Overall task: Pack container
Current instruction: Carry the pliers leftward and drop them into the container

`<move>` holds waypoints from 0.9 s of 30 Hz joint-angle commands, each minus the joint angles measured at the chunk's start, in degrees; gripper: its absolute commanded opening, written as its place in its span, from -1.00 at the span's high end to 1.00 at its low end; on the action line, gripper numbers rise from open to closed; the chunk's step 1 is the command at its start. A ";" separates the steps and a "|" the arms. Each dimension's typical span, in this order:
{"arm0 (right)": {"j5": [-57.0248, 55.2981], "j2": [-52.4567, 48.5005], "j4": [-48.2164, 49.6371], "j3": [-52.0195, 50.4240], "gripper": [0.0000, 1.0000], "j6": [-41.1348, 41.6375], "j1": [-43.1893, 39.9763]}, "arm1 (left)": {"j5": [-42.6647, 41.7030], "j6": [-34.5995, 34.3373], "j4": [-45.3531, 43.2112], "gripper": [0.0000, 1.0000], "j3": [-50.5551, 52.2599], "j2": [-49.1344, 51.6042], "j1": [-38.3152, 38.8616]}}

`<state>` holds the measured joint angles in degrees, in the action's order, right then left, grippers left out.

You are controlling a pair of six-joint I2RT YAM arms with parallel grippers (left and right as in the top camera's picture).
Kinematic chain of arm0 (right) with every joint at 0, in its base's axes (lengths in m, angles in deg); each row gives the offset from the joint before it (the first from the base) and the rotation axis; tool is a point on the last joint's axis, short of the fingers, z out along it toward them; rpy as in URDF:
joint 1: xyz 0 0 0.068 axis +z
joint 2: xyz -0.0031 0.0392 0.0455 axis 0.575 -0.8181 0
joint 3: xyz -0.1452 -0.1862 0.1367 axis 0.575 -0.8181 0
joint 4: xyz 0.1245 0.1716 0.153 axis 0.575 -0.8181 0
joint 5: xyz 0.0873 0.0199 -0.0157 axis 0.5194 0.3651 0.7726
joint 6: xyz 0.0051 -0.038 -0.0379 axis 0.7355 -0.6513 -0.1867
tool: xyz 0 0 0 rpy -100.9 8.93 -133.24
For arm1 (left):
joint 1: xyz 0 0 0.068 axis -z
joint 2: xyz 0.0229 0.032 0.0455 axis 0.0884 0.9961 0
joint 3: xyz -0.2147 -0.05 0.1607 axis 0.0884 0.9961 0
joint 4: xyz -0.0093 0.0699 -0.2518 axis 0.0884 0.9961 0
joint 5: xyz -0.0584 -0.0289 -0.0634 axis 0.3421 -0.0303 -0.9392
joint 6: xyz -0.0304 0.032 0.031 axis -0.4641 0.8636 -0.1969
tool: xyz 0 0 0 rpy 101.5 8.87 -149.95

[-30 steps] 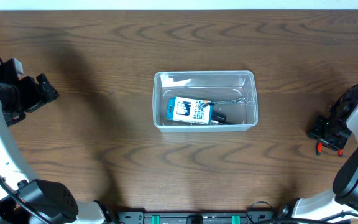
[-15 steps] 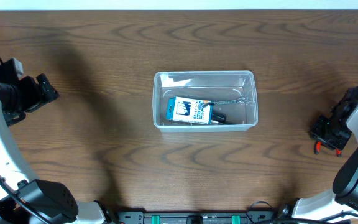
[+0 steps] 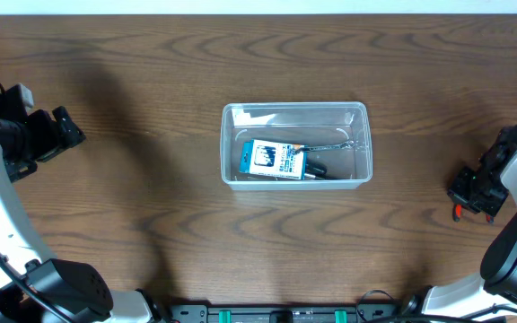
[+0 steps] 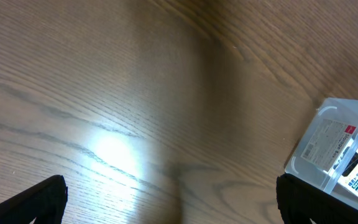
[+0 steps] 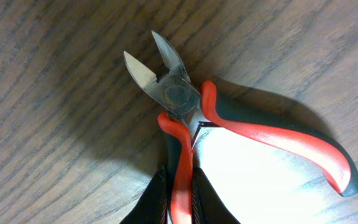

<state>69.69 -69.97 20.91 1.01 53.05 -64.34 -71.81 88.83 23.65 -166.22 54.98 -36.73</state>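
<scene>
**Overhead.**
- Bench (image 3: 151, 233): dark wood grain.
- Container (image 3: 294, 109): clear bin at the centre of the bench, long side running left to right. It holds a blue box (image 3: 275, 160) in its left part, and a thin metal item (image 3: 335, 142) lies to the right of the box.
- Left hand (image 3: 68, 132): at the left edge, well apart from the container.
- Right hand (image 3: 463, 199): at the right edge, also well apart from the container.

**Left wrist.**
- Fingers (image 4: 39, 198): spread wide, only bare bench between them.
- A corner of the container shows at the right edge of the view.

**Right wrist.**
- Side cutters (image 5: 179, 98): red-and-black handles, blades parted.
- Fingers (image 5: 157, 202): pressed in on one handle, pinching it.
- The other handle lies free to the right.
</scene>
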 commanded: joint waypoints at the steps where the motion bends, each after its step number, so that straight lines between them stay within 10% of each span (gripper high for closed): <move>1: -1.49 -0.28 -1.40 0.61 0.97 -0.13 -0.33 | -0.55 0.81 0.15 -0.96 -0.11 0.04 -0.20; 13: 3.02 7.87 -15.08 20.96 0.97 -17.03 10.71 | -0.55 0.81 0.15 -0.96 -0.11 0.04 -0.20; 27: 13.77 10.78 -18.14 33.79 0.95 -33.35 45.42 | -0.55 0.81 0.15 -0.96 -0.11 0.04 -0.20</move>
<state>81.93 -59.00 2.51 34.84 24.81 -23.38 -71.81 88.83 23.62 -166.22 54.98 -36.73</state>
